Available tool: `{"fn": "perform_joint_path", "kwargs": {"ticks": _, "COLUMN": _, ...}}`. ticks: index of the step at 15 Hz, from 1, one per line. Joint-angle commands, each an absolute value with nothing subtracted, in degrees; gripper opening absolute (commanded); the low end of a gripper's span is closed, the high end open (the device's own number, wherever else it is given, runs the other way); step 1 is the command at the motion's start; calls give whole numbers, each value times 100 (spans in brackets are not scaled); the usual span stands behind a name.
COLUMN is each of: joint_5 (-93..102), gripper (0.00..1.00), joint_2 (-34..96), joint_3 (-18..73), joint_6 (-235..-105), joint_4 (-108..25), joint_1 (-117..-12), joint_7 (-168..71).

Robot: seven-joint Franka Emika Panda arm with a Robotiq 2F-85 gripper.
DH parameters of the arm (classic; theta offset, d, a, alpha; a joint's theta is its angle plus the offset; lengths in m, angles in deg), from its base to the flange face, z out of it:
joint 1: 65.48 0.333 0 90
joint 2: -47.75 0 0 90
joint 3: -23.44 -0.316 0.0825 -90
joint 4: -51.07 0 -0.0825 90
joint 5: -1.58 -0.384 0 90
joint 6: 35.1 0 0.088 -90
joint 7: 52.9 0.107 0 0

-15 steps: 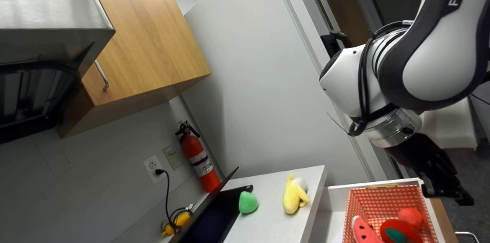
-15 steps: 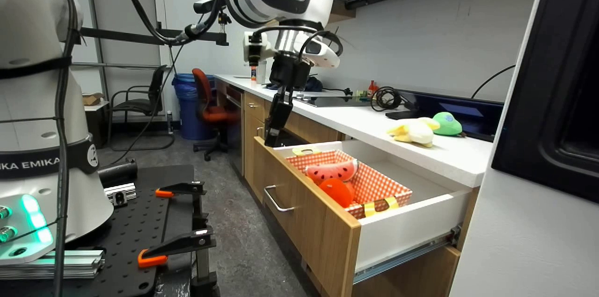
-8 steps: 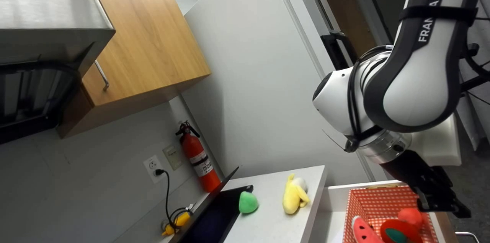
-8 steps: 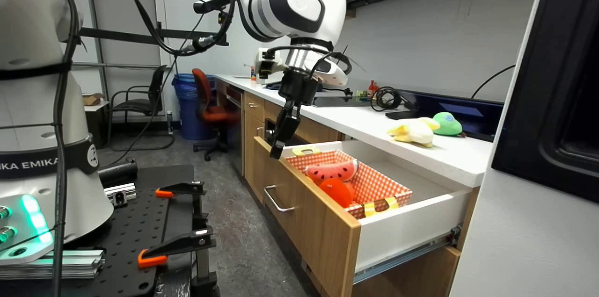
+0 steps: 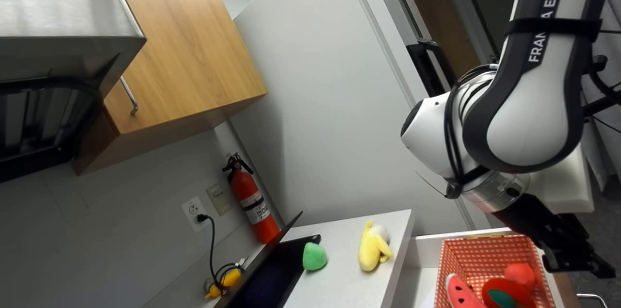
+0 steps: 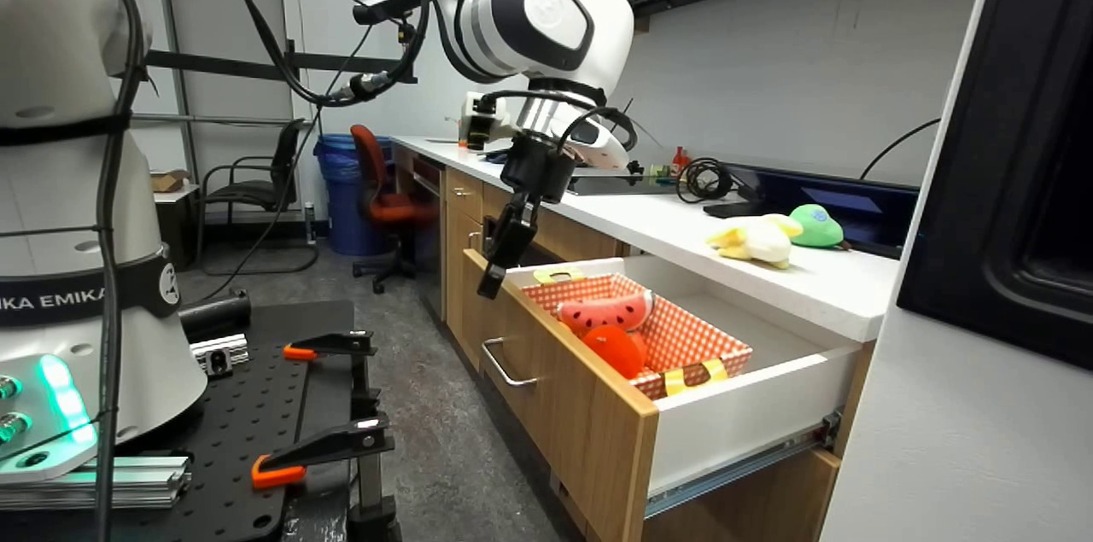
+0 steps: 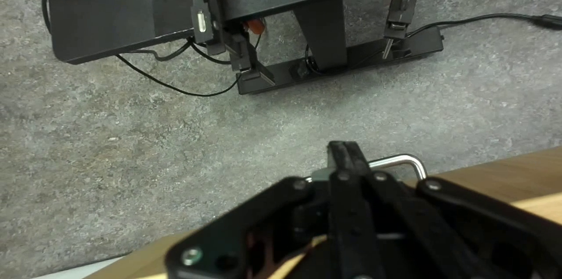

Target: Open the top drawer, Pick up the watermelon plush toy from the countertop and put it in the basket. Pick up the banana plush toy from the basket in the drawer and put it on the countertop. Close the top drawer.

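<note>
The top drawer (image 6: 568, 380) is pulled open. Its metal handle (image 6: 507, 364) also shows in the wrist view (image 7: 397, 160). My gripper (image 6: 489, 289) hangs just outside the upper edge of the drawer front, near its far end, pointing down. In the wrist view my gripper (image 7: 343, 143) is shut with its fingertips together and nothing between them; the handle lies below and beyond, partly hidden by the fingers. The red checked basket (image 6: 696, 333) stands in the drawer with the watermelon plush (image 6: 608, 311) inside. The banana plush (image 6: 756, 240) lies on the white countertop (image 6: 820, 279).
A green plush (image 6: 816, 228) and a dark screen (image 6: 841, 201) are behind the banana. A red plush (image 6: 616, 352) lies in the basket. A black table (image 7: 109, 6) with clamps (image 7: 203, 19) faces the drawer across the grey floor (image 7: 281, 138).
My arm has come down a little, with the gripper still shut. The drawer, basket and plush toys have not moved.
</note>
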State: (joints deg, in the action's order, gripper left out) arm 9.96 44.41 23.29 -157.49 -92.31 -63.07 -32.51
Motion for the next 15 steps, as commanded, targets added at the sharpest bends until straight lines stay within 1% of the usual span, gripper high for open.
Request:
{"fn": "perform_joint_path", "kwargs": {"ticks": 1, "joint_5": 878, "gripper": 0, "joint_2": 4205, "joint_3": 2333, "joint_6": -15694, "joint_4": -8980, "joint_1": -6356, "joint_7": -3328}}
{"fn": "perform_joint_path", "kwargs": {"ticks": 15, "joint_5": 842, "gripper": 0, "joint_2": 3487, "joint_3": 2362, "joint_6": -16026, "joint_4": -8313, "joint_1": -6309, "joint_7": -3260}}
